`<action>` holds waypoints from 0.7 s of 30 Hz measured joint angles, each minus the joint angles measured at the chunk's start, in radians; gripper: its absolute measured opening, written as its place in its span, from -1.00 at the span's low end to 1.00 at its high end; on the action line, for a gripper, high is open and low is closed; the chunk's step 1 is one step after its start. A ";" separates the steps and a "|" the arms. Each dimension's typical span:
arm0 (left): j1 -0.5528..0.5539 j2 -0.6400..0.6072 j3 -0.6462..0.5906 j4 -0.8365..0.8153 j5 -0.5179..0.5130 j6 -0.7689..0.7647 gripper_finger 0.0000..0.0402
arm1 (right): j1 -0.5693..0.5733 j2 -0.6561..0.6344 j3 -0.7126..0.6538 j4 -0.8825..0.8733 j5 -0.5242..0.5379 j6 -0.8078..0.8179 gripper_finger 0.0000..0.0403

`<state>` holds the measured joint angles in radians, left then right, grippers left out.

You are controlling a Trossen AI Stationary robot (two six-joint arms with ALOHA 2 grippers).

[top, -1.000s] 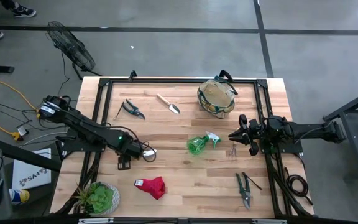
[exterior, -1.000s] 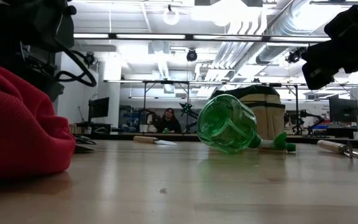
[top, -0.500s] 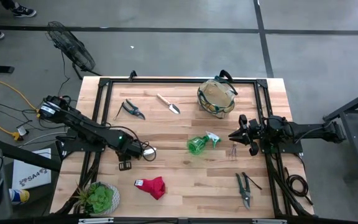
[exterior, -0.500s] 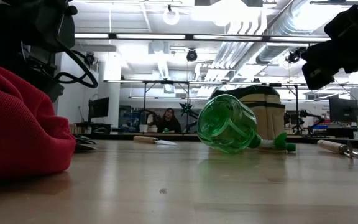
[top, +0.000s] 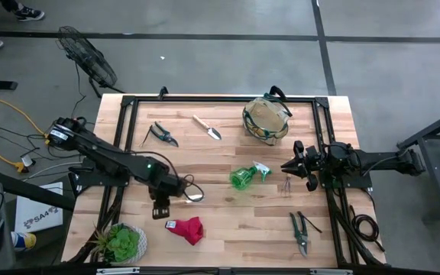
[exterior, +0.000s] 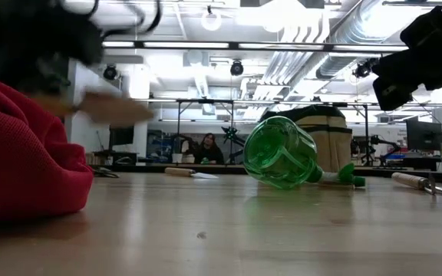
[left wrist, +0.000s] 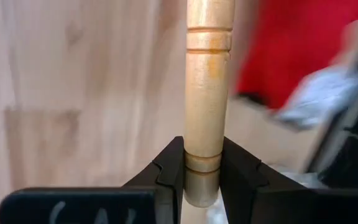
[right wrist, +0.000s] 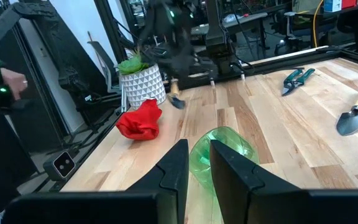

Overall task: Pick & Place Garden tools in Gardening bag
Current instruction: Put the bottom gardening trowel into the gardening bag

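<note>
My left gripper [top: 179,189] is at the table's left middle, shut on a wooden-handled trowel [top: 192,196], which shows blurred in the air in the low view [exterior: 106,110]. The tan gardening bag [top: 266,120] stands at the far right. A second trowel [top: 207,127] and dark shears [top: 161,134] lie at the back, and a green spray bottle [top: 247,176] lies on its side mid-table. A red glove [top: 187,228] and green pruners [top: 300,233] lie near the front. My right gripper [top: 286,164] waits level at the right, with a narrow gap between its fingers. My left gripper pinches the trowel's wooden handle [left wrist: 202,146] between its two fingers, close to one end of the handle. The fingers [left wrist: 169,171] come steeply from above and lie across the handle. The trowel is lifted clear of the table, its metal blade toward the table's right.
A green potted plant [top: 121,242] in a white pot stands at the near left corner. A small fork [top: 286,185] lies just in front of the right gripper. A black frame [top: 220,98] rims the table. A person sits in the room behind.
My left gripper has risen and shifted toward the near edge and a little to the right. It has taken the wooden-handled trowel with it, off the table and into the air.
</note>
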<state>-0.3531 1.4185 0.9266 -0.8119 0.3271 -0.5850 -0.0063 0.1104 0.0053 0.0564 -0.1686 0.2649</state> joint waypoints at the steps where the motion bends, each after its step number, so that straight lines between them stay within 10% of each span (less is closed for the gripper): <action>1: 0.002 0.000 0.025 0.000 -0.001 0.000 -0.68 | 0.000 0.000 0.000 -0.001 0.029 0.000 -0.72; 9: 0.111 0.000 0.161 0.008 -0.027 -0.024 -0.68 | 0.000 0.000 0.000 0.001 0.239 0.029 -0.72; 21: 0.351 0.001 0.187 0.258 0.213 -0.266 -0.68 | 0.000 0.000 0.000 0.099 0.150 0.513 -0.72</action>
<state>-0.0022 1.4195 1.1137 -0.5537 0.5404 -0.8509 -0.0067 0.1104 0.0053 0.1550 -0.0181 0.7782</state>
